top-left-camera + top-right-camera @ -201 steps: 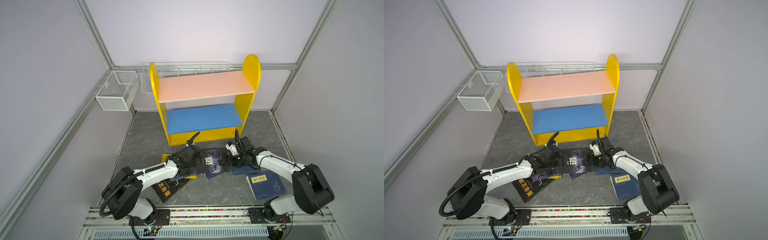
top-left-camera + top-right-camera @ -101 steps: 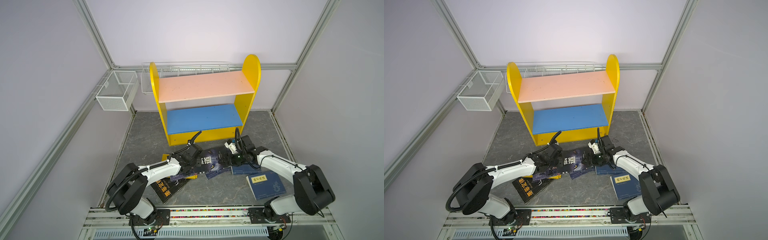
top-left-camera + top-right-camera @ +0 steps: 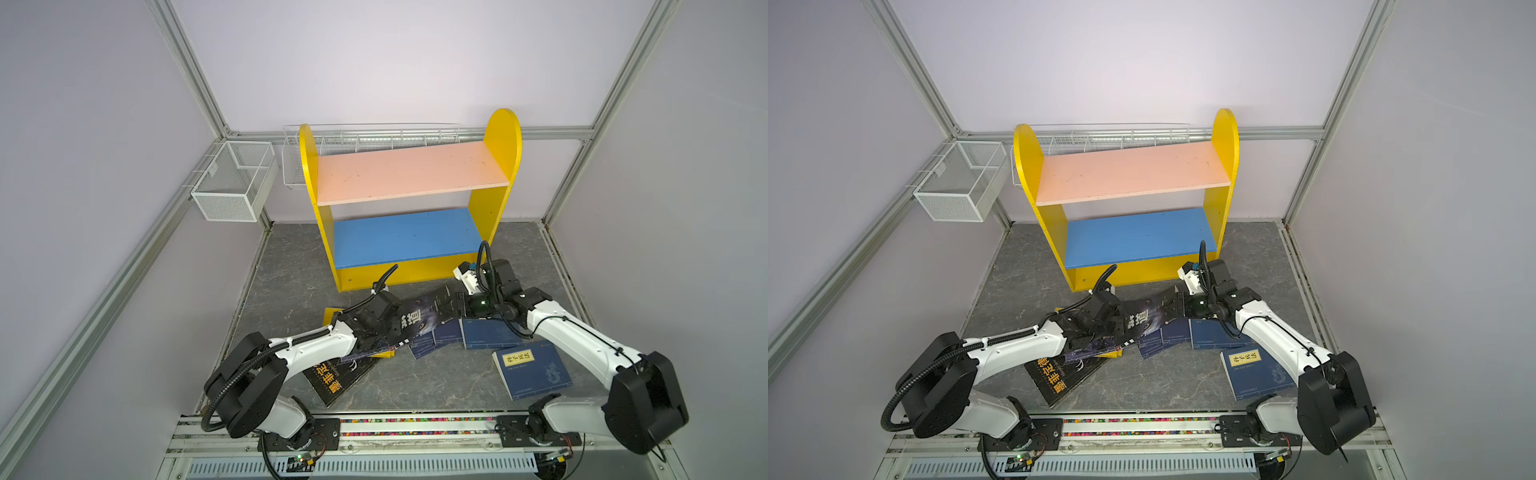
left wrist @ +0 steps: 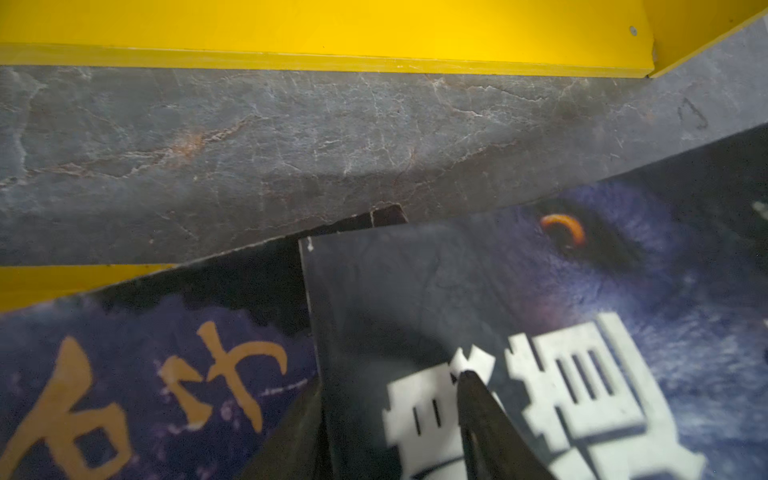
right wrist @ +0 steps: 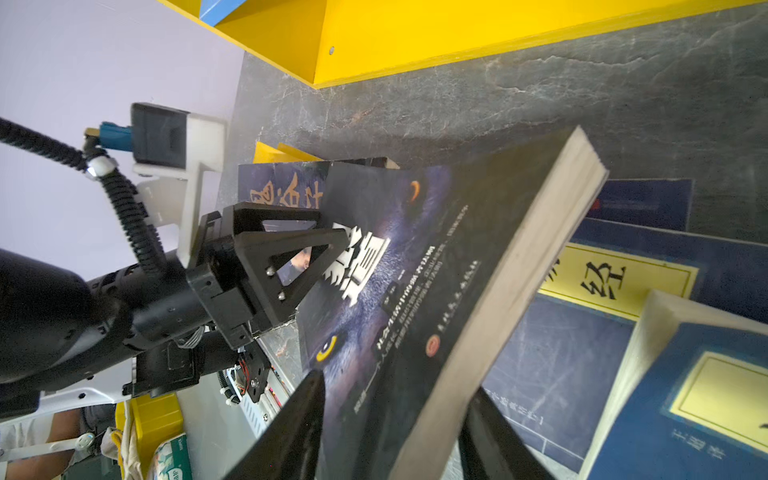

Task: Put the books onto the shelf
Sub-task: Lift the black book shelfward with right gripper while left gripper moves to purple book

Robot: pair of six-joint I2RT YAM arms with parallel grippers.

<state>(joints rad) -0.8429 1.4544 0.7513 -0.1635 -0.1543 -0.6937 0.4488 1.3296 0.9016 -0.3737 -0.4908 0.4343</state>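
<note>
A glossy black paperback [image 3: 332,376] and flat navy paperbacks [image 3: 486,334] lie on the veined grey floor [image 3: 291,270]; above them the left gripper [image 3: 388,322] and right gripper [image 3: 455,305] each clamp an end of the thick wolf-face book [image 3: 419,318], before the round-topped yellow shelf [image 3: 503,137]

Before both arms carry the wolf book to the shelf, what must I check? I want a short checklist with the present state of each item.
1. Right gripper shut on the wolf book: ok.
2. Left gripper shut on its other end: ok.
3. Pink board and blue board of the shelf free: ok.
4. Book lifted off the navy books: ok.
5. Book free of the purple book: cannot tell.
</note>
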